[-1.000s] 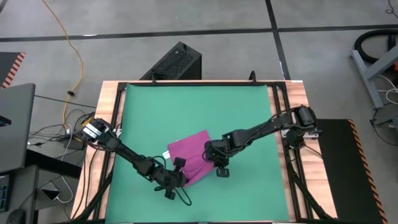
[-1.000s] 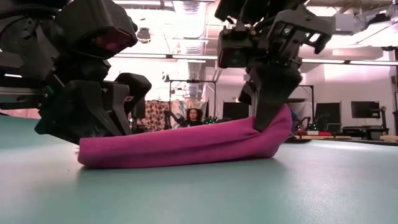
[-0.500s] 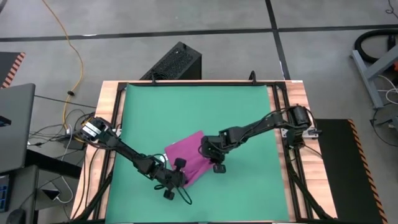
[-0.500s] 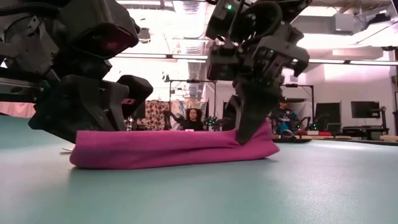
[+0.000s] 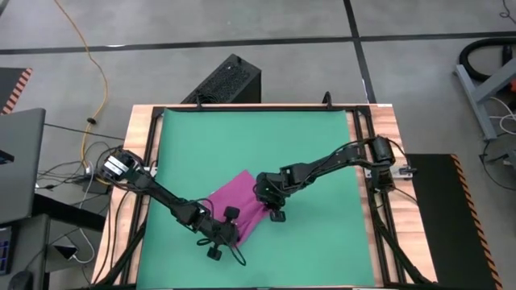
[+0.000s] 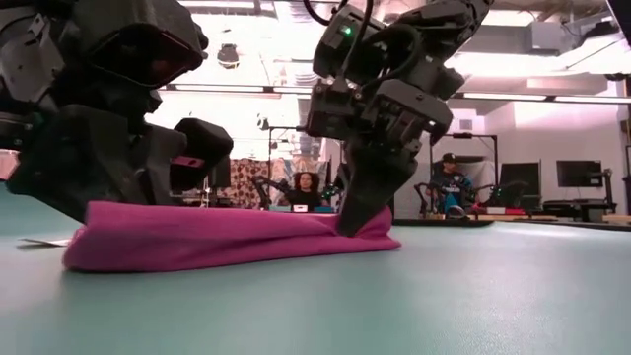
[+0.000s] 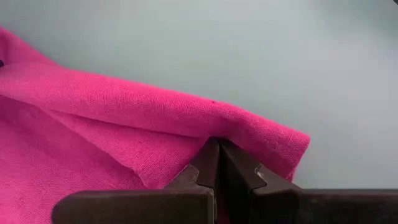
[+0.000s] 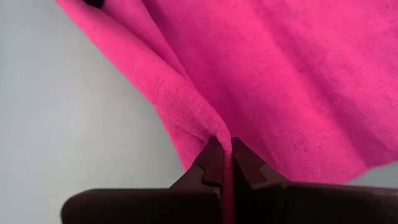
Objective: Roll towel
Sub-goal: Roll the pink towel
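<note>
The magenta towel (image 5: pixel 234 205) lies on the green mat (image 5: pixel 258 137) as a low, folded-over strip (image 6: pixel 227 237). A small white tag (image 6: pixel 41 241) sticks out flat at one end. My left gripper (image 5: pixel 229 231) is at the towel's near end and is shut on it; in the low view the cloth hides its fingertips. My right gripper (image 5: pixel 270 203) is at the towel's right end, also shut on the cloth (image 6: pixel 353 222). My left gripper pinches a folded edge of the towel (image 7: pixel 208 132) between its two fingers, close to a corner of the fold. The fingers slant down from the table's left. The cloth there rests low on the mat. My right gripper pinches a raised fold of the towel (image 8: pixel 211 127) between its two fingers, several layers gathered into a ridge. The fingers (image 6: pixel 357 202) slant down from the table's right. That end of the towel (image 6: pixel 383 235) lies on the mat below them.
The mat has bare room on its far half and to the right (image 5: pixel 322 242). A wooden frame (image 5: pixel 367 161) edges the table. A black box (image 5: pixel 230 80) stands beyond the far edge, and a laptop (image 5: pixel 20 161) and cables lie to the left. People sit in the room behind (image 6: pixel 308 187).
My right gripper has gone down and toward the table's left, still shut on the towel. The towel end it held raised has come down onto the mat. The whole strip has slid toward the table's left, and my left gripper has tipped slightly, keeping its hold.
</note>
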You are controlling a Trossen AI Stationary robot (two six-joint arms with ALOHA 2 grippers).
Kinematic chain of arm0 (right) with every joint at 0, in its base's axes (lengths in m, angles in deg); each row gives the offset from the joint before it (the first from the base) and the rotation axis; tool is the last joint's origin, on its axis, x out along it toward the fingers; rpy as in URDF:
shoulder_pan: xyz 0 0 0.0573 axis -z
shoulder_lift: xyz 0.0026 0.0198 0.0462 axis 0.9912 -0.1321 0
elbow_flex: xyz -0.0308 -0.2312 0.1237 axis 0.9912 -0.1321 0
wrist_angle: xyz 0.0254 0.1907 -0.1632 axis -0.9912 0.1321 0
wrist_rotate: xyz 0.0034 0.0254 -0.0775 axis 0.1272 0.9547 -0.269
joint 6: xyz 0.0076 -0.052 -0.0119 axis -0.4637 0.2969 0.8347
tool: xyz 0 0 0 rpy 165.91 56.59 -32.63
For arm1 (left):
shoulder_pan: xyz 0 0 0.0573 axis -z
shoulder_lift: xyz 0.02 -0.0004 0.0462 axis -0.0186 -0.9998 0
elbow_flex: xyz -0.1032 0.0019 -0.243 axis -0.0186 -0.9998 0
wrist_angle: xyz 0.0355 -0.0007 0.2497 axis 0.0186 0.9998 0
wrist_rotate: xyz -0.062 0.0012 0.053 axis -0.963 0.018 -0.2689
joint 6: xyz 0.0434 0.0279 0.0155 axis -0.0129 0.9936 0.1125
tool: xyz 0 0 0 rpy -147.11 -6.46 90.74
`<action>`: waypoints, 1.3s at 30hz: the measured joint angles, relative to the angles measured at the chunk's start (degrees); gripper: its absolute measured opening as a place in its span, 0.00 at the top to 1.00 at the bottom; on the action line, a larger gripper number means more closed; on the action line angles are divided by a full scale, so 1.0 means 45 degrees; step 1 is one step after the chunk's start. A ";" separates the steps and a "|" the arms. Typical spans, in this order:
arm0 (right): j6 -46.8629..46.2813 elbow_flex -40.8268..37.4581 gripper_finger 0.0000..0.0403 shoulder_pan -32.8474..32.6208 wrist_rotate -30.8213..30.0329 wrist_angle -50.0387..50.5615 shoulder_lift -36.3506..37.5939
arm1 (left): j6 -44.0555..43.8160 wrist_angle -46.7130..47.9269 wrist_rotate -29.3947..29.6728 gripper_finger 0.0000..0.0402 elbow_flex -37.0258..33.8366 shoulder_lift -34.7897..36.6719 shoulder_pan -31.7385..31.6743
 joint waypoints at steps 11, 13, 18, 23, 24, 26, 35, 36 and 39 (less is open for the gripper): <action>-0.0196 0.0004 0.96 0.0013 -0.0017 -0.0099 -0.0249 | -0.1698 0.2299 0.1309 1.00 -0.0034 0.2442 0.0450; -0.0196 -0.0004 0.96 0.0015 -0.0022 -0.0111 -0.0254 | -0.1802 0.2232 0.3123 1.00 -0.0013 0.3272 0.0905; -0.0153 -0.0023 0.96 0.0016 -0.0027 -0.0310 -0.0263 | -0.1180 0.1633 0.5953 1.00 0.0137 0.3395 0.1766; -0.0236 -0.0027 0.96 0.0016 -0.0041 -0.0333 -0.0273 | -0.0649 0.2685 0.6066 1.00 0.2089 0.1494 0.2160; -0.0236 -0.0028 0.96 0.0016 -0.0045 -0.0375 -0.0275 | -0.0541 0.3382 0.6054 1.00 0.2762 0.1021 0.2184; -0.0236 -0.0028 0.96 0.0012 -0.0063 -0.0458 -0.0278 | -0.0510 0.5295 0.5809 1.00 0.4364 0.0055 0.2196; -0.0134 -0.0038 0.95 0.0011 -0.0095 -0.0708 -0.0292 | -0.1404 1.3135 0.5716 1.00 1.0877 -0.4179 0.2163; -0.0134 -0.0036 0.95 0.0011 -0.0097 -0.0775 -0.0298 | -0.1420 1.3407 0.5553 1.00 1.1139 -0.4501 0.2163; -0.0129 -0.0038 0.95 0.0011 -0.0100 -0.0850 -0.0302 | -0.1543 1.4097 0.5308 1.00 1.1445 -0.5048 0.2163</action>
